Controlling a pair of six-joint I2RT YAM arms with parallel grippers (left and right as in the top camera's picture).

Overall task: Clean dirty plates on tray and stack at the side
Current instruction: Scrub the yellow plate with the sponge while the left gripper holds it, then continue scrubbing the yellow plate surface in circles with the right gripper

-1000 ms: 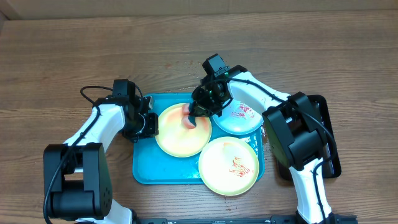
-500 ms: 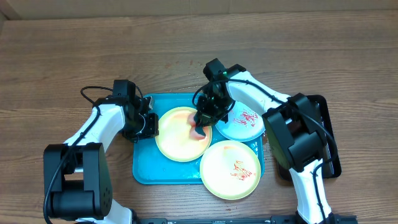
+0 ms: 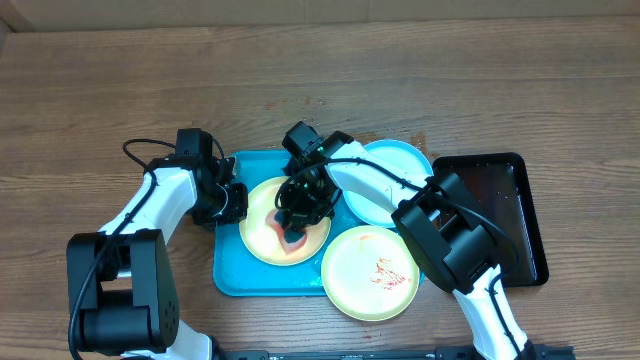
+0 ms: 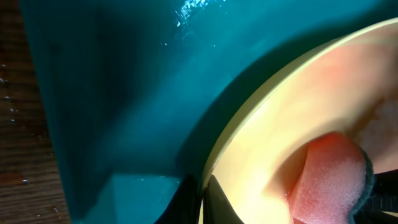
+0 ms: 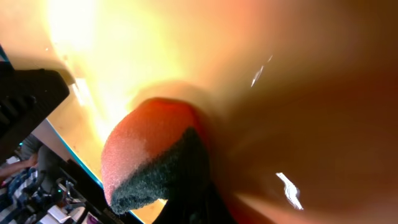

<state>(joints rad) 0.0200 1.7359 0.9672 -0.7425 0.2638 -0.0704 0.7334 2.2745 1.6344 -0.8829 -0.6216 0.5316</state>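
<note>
On the turquoise tray [image 3: 230, 278] lies a pale yellow plate [image 3: 262, 232]. My left gripper [image 3: 233, 204] is shut on its left rim; in the left wrist view the fingers [image 4: 219, 205] pinch the plate [image 4: 292, 112] edge. My right gripper [image 3: 297, 218] is shut on a red sponge [image 3: 291, 239] with a dark scouring side and presses it onto this plate. The right wrist view shows the sponge [image 5: 146, 158] flat on the plate [image 5: 186, 50]. A second yellow plate [image 3: 368, 272] carries red sauce streaks. The light blue plate [image 3: 398, 172] is partly hidden by my right arm.
A smaller black tray [image 3: 500, 215] sits on the wooden table to the right of the turquoise tray. The front yellow plate overhangs the tray's near right corner. My left arm is at the tray's left edge, and my right arm reaches in from the right.
My right gripper has swept the sponge from the plate's back right rim down and left to its middle front. The held plate has shifted slightly left. The left gripper has kept its hold.
</note>
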